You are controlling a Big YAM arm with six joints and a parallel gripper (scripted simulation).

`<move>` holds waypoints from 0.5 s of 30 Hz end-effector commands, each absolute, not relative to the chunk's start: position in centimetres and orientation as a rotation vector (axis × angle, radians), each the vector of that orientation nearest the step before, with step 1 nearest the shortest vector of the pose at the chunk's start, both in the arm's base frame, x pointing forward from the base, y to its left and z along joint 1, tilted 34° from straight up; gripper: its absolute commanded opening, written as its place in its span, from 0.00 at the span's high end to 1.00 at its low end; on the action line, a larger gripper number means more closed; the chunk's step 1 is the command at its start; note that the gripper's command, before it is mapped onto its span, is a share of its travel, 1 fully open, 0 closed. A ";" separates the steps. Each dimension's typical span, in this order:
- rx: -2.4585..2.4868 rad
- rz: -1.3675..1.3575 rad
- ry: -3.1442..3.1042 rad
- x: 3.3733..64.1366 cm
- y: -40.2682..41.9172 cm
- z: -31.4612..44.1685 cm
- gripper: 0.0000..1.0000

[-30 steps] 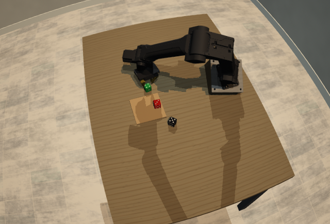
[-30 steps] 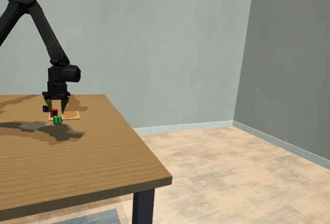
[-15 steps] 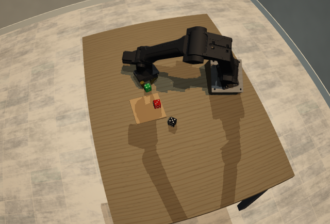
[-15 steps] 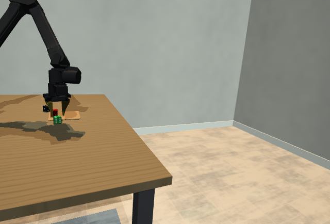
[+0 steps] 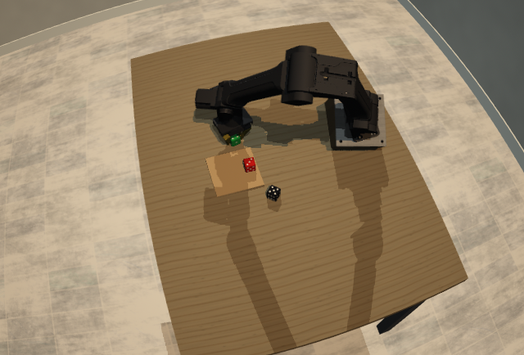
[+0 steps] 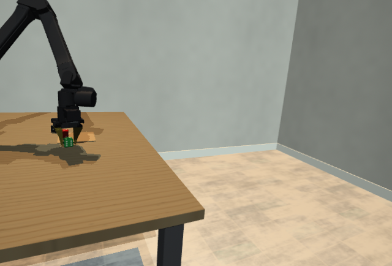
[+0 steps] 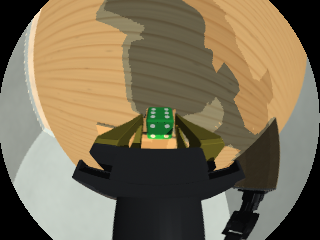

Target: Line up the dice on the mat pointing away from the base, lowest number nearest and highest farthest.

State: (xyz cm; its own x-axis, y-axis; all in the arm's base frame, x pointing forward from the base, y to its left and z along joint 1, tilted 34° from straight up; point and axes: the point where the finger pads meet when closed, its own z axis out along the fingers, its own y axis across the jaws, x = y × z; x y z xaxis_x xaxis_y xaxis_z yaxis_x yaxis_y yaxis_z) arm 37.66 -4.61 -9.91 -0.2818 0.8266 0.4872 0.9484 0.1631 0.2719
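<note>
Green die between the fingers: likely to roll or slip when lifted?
The green die is a small flat-faced cube, so it probably won't roll. Its flat sides suit the gripper; it looks rigid and likely light.

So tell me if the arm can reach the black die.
Probably yes: the black die stands alone on the table beside the mat, nothing over it. The jaws straddle the green die.
</note>
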 end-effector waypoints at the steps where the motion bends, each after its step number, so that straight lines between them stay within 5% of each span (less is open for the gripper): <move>1: -1.732 -0.787 -2.200 37.8 -4.3 -10.4 0.55; 15: -1.738 -0.786 -2.193 37.6 -4.5 -10.4 0.55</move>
State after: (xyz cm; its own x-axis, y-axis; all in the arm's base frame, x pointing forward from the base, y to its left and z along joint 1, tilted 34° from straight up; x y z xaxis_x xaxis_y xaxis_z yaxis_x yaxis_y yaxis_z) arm 37.69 -4.62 -9.95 -0.2773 0.8277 0.4879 0.9496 0.1588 0.2704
